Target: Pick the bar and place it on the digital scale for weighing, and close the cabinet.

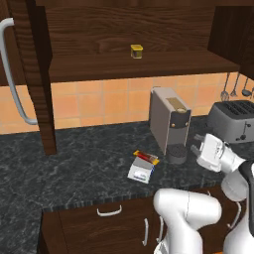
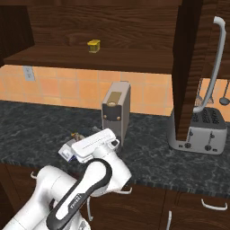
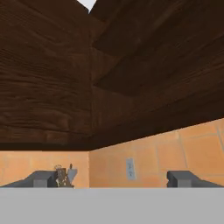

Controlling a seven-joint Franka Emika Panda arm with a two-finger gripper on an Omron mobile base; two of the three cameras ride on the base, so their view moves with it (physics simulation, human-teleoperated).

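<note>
The tall grey coffee machine point(image 1: 169, 121) blocks the worktop's point(image 1: 79, 163) middle; the grey toaster point(image 1: 233, 119) crowds its right edge; left stays open.

The thin wrapped snack bar point(image 1: 146, 157) lies on the far end of the small flat digital scale point(image 1: 140, 170), which sits on the dark stone tabletop point(image 1: 74, 163) just left of the tall boxy coffee machine point(image 1: 169, 124). The slotted metal toaster point(image 1: 232, 120) stands further right. Above, the small cube-like jar point(image 1: 136, 51) sits on the shelf of the open dark wooden wall cabinet point(image 1: 124, 64).
</note>
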